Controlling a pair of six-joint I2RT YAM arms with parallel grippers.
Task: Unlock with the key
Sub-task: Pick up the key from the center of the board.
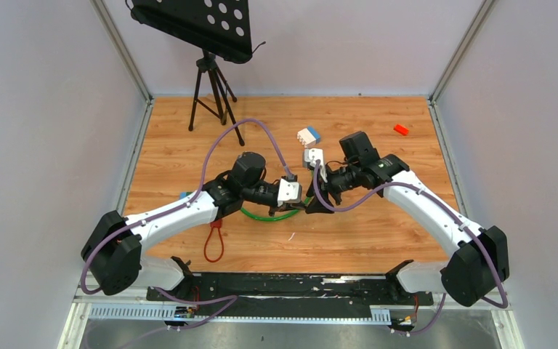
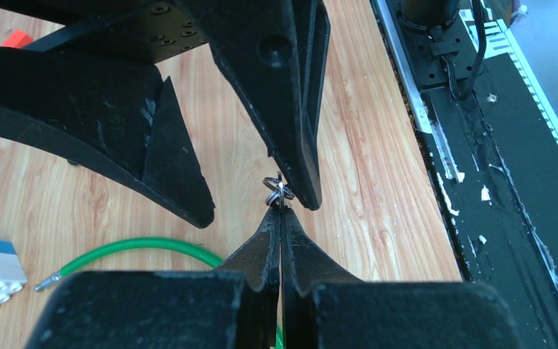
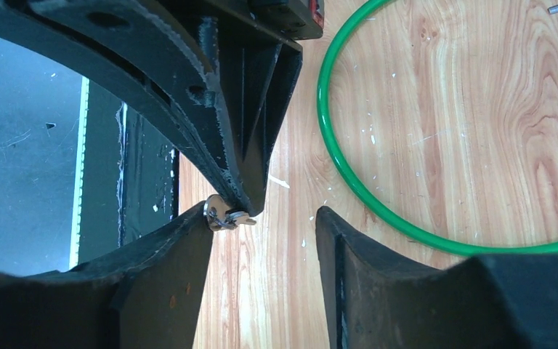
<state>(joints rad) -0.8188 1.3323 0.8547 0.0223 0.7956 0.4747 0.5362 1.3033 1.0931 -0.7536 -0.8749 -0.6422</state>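
A small metal key on a split ring is pinched at the tips of my left gripper, which is shut on it above the wooden table. In the right wrist view the key sticks out from the left gripper's dark fingers. It lies against one fingertip of my right gripper, whose jaws stand open around it. From above, both grippers meet at mid-table, left and right. A green cable loop lies under them. I cannot make out a lock body.
The green cable ends in a metal tip. A red strap lies near the left arm. White-and-blue bricks and a red brick sit farther back. A tripod stand is at the back left.
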